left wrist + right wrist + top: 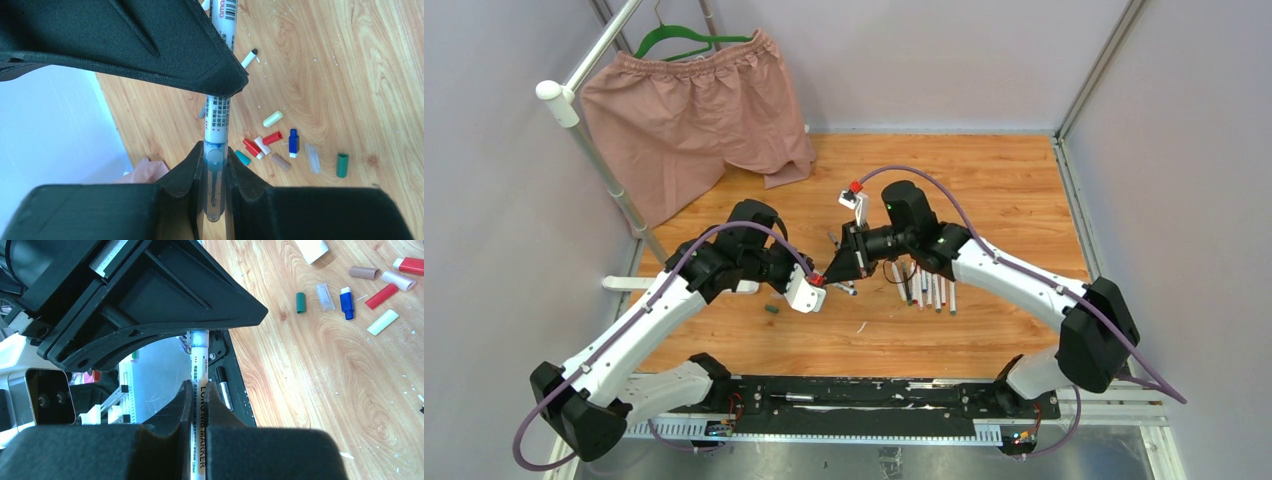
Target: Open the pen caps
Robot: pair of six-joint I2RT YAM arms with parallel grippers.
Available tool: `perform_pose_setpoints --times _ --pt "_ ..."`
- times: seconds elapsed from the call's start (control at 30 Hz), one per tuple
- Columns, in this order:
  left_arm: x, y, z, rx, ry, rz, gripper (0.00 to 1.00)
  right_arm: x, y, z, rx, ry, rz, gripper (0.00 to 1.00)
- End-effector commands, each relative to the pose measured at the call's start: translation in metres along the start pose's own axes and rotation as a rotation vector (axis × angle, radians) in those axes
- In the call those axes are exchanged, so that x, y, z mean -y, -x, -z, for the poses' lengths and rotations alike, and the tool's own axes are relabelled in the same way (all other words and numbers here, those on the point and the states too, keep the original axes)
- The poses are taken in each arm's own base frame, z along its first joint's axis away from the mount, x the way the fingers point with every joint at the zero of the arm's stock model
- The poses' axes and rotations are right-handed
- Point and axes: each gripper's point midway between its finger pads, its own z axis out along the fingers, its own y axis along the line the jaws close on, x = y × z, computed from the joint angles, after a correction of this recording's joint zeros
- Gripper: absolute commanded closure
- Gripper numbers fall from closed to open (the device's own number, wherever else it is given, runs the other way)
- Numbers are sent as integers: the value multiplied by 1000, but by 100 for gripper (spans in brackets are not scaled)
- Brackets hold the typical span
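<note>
Both tools meet tip to tip over the middle of the counter point(984, 180), the left tool point(819, 283) and the right tool point(837, 272). More pens point(924, 287) lie in a row just behind the right tool, toward the right edge. Pink shorts point(694, 110) hang on a green hanger point(686, 40) at the far left corner.

From the left wrist, the left tool is clamped narrow on the translucent end of a white pen point(218, 120). Its barrel runs up under the right tool's black finger. A barcode and the letters "ama" show near the top, and the smaller print is too fine to read. Loose pen caps point(272, 138) lie on the wood beside it: cream, red, blue, clear, brown, teal and green.

From the right wrist, the right tool is closed tight on the same barrel, where "LONG" and "MARKER" can be read.
</note>
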Motion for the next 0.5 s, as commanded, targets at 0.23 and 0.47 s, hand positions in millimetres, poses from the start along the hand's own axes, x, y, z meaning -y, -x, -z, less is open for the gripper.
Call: perform_pose_setpoints --times 0.23,0.47 --pt "4 -99 29 -396 35 96 100 -16 -84 45 -221 -4 -198 100" --pt "-5 -110 33 -412 54 115 100 -15 -101 57 -238 -44 -211 100"
